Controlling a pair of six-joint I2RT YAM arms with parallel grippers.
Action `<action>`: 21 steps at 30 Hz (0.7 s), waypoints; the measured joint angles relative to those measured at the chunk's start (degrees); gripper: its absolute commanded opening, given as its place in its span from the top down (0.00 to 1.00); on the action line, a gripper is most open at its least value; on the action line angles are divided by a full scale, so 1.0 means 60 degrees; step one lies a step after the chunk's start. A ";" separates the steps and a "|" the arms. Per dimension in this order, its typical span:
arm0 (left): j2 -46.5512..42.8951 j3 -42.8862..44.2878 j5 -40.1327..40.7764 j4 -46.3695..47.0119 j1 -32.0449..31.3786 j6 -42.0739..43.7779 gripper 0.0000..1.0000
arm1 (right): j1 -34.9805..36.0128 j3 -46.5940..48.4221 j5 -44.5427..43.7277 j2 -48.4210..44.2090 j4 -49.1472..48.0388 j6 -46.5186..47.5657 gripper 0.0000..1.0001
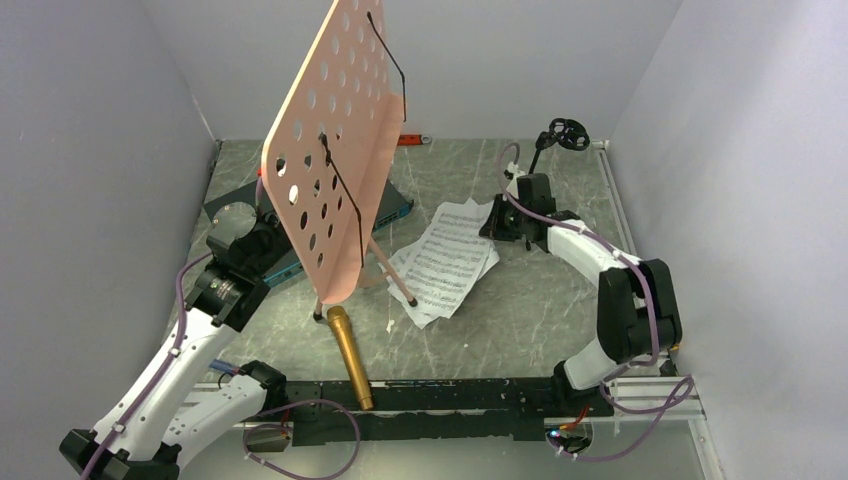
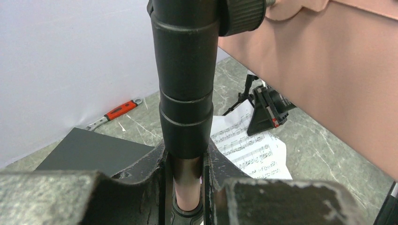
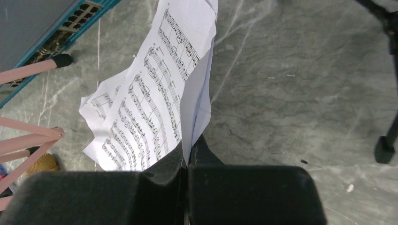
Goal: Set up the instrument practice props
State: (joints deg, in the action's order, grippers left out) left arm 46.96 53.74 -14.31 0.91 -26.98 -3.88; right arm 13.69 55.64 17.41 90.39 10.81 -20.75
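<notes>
You see the music stand (image 1: 335,140) at upper centre of the top view: a flat pink plate with round holes. Its round black post (image 2: 187,93) fills the left wrist view, so the plate is cut off there. Your left gripper (image 2: 187,161) stands narrowly open and clamps this post. The sheet-music pages (image 1: 450,255), thin white paper, lie rumpled at centre on the grey marbled table (image 1: 540,310). Your right gripper (image 3: 187,157) is fully closed, pinching one page's folded edge. The gold microphone (image 1: 350,355) lies at lower centre. The black mic stand (image 1: 560,135) is at upper right, its lower part hidden behind the arm.
</notes>
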 measured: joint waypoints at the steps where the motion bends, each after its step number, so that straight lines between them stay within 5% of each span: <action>1: 0.0000 0.0011 -0.0007 -0.0033 0.0000 0.0000 0.97 | 0.0000 -0.0004 -0.0120 -0.0178 0.0066 0.0018 1.00; 19: -0.0219 0.0029 -0.0131 -0.0353 0.0000 0.0000 0.97 | -0.0339 -0.1497 -0.3690 -0.3909 0.1122 0.0135 1.00; 21: -0.0277 0.0026 -0.0135 -0.0412 0.0000 -0.0004 0.97 | -0.0397 -0.1628 -0.4164 -0.4197 0.1202 0.0047 0.91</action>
State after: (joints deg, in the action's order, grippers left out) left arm 45.30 53.89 -15.11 -1.56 -26.98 -3.90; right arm 11.31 45.87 -7.57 65.21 18.02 -20.47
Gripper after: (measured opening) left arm 0.251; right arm 0.010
